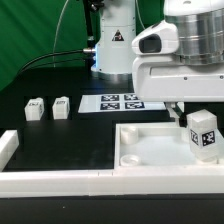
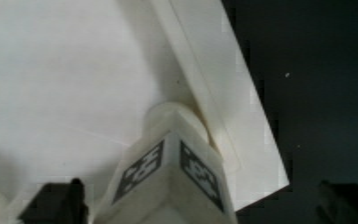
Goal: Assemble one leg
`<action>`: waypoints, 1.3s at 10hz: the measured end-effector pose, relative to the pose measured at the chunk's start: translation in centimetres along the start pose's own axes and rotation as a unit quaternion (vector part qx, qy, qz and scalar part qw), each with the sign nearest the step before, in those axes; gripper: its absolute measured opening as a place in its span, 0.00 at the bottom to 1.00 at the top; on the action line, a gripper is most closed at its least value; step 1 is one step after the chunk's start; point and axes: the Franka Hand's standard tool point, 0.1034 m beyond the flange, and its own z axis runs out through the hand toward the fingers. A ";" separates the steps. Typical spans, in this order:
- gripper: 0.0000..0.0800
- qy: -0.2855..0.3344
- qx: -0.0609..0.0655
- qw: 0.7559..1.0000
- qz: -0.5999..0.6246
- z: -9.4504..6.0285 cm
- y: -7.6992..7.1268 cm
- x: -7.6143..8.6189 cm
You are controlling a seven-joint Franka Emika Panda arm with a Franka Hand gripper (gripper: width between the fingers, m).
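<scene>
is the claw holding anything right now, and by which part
Nothing is held. The claw stands open above the leg, which stands upright in the tabletop corner, fingers clear of it.

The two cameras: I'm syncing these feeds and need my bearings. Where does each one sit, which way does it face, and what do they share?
Exterior view: off the arm, low at the table's edge, looking across the tabletop toward the marker board; the arm and its open gripper show above the leg.
Wrist view: on the wrist, looking down between the fingertips at the leg standing in the tabletop's corner.
Shared: the leg and the tabletop.
</scene>
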 end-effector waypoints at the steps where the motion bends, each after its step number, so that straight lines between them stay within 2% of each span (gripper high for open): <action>1: 0.81 0.000 0.000 0.998 -0.057 0.0 0.3 0.2; 4: 0.81 0.003 -0.003 0.977 -0.212 -0.2 0.4 0.5; 8: 0.80 0.003 -0.002 0.982 -0.191 -0.2 0.4 0.5; 9: 0.58 0.003 -0.002 0.982 -0.191 -0.2 0.4 0.5; 10: 0.58 0.003 -0.002 0.982 -0.191 -0.2 0.4 0.5; 11: 0.36 0.003 -0.003 0.982 -0.191 -0.2 0.5 0.5; 13: 0.36 0.003 -0.003 0.985 -0.174 -0.2 0.5 0.5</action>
